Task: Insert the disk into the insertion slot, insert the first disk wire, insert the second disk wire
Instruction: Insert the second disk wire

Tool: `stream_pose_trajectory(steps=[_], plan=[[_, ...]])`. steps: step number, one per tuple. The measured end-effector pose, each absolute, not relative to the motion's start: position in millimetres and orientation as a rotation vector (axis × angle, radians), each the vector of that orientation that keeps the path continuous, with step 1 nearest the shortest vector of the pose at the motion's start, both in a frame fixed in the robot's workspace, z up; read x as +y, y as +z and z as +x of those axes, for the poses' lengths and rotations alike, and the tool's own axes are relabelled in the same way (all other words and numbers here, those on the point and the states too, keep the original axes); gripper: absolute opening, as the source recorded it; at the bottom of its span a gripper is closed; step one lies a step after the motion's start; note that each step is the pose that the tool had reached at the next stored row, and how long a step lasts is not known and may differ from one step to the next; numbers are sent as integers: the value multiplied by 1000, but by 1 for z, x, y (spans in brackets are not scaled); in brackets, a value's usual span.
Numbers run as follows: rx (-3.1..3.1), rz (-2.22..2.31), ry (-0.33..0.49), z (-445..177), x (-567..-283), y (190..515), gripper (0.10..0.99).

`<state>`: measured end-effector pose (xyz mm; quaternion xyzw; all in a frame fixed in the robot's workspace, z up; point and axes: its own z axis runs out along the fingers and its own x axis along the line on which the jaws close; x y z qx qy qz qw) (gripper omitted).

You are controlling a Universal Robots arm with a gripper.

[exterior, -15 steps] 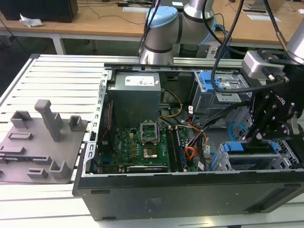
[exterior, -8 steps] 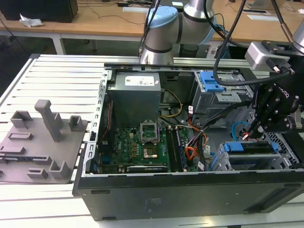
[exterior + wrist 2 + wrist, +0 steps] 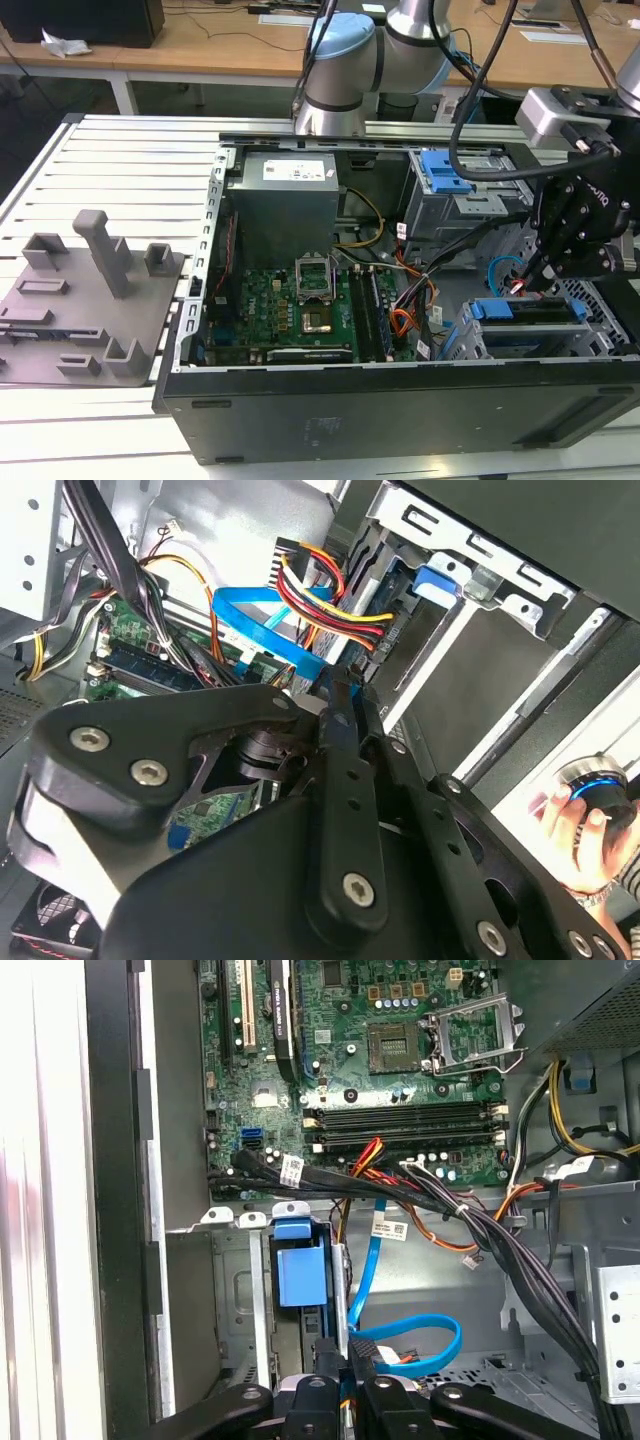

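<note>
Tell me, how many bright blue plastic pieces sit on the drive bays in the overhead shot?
2: one blue bracket on the far grey bay, one blue carrier in the near cage beside the gripper. Others may be hidden.

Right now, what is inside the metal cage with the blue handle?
The disk with its blue carrier sits in the cage. The gripper reaches its rear edge beside a blue cable. Its connectors are hidden.
</note>
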<state>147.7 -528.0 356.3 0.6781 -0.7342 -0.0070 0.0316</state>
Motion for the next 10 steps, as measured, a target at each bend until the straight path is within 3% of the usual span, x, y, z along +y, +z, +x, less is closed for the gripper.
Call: stream_pose_trajectory(steps=[10], plan=[[-2264, 2092, -28, 148, -536, 347, 161]])
